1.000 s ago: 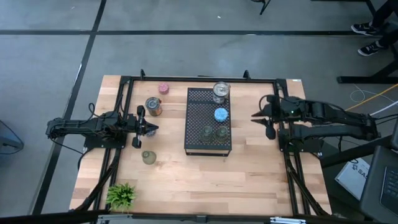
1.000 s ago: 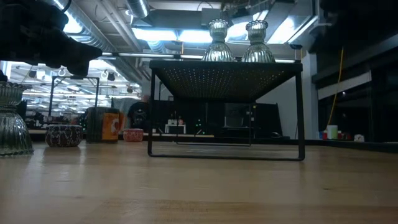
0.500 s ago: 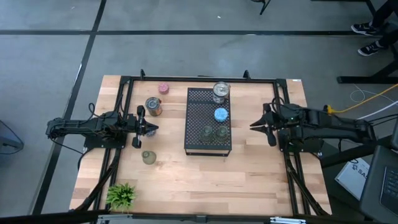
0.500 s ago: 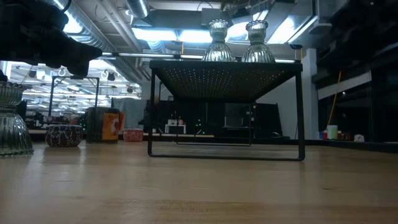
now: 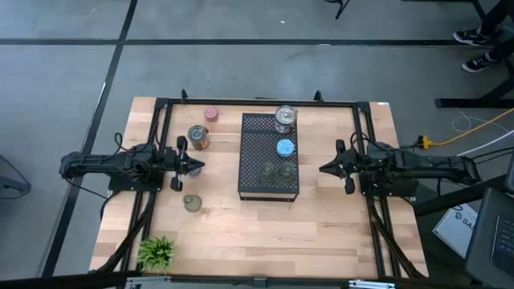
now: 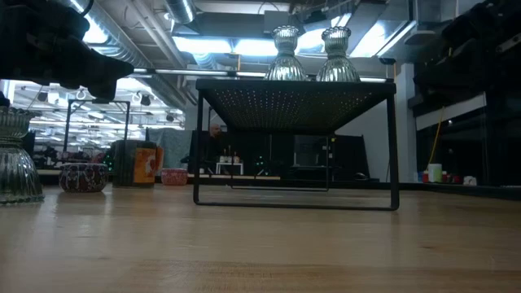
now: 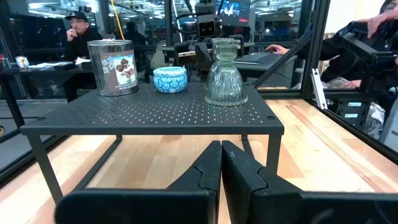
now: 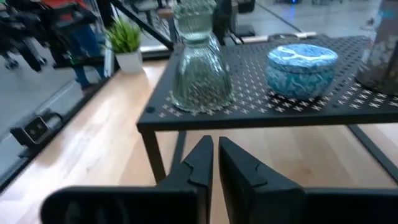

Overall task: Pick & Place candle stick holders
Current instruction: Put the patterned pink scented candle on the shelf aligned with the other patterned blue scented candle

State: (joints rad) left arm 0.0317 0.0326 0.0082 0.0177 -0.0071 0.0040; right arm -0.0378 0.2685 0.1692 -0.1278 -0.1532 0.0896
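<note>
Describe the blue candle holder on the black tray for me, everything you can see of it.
The blue candle holder is a small, low, round cup with a pale pattern over its blue wall, glazed ceramic by the look of it. It stands upright on the black perforated tray, near the tray's middle on the side towards the right arm. Two clear glass holders stand beside it on one side, a silvery tin-like holder on the other. Nothing touches it but the tray; neither gripper is on it.

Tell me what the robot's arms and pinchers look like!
Both arms are dark, nearly black, built from slim jointed segments with black cables running along them. The left gripper and right gripper each end in two dark, wedge-shaped fingers that taper to narrow tips. Behind the fingers sits a wide black crossbar. I see no markings.
</note>
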